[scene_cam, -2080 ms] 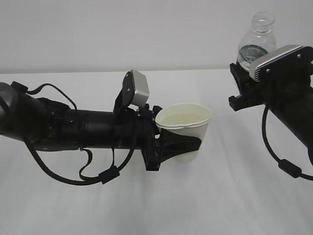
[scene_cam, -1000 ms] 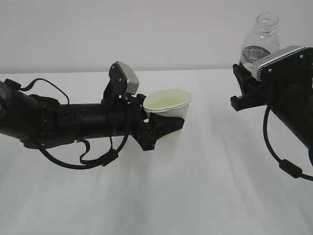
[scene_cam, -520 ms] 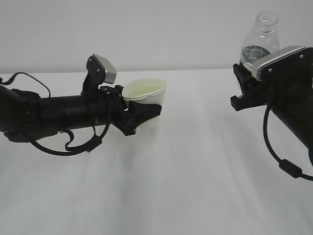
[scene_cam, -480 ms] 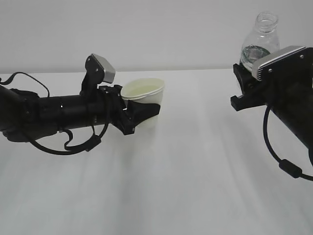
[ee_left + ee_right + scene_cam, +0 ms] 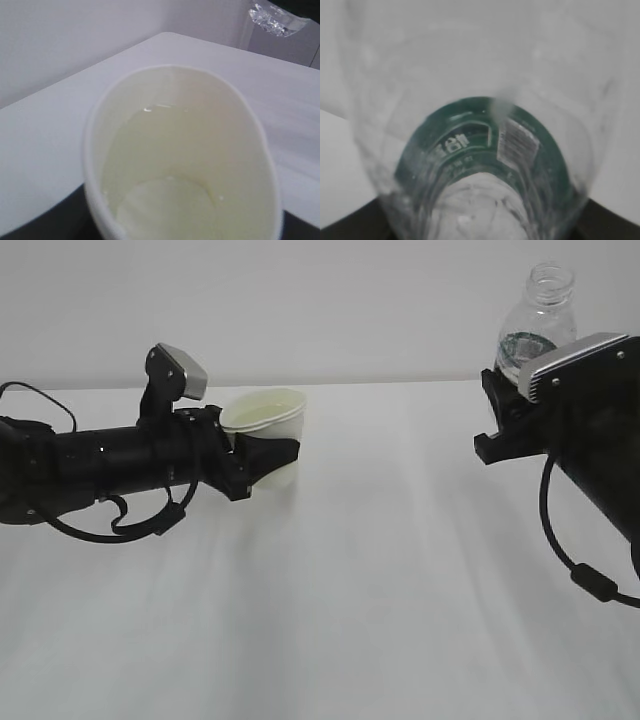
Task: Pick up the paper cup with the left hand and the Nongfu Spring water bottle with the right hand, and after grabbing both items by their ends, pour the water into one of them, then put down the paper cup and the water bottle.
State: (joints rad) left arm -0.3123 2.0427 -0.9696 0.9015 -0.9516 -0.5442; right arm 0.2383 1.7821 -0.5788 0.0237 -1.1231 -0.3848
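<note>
The paper cup, holding water, is clamped by the left hand low over the table. The Nongfu Spring water bottle is gripped upright by the right hand. Risk noted: the squeezed rim is deformed, so spillage could be caused by a tilted or abrupt set-down.

The black tubular left arm carries a grey square box and looping black cables; the black right arm carries a ribbed grey rectangular box.
</note>
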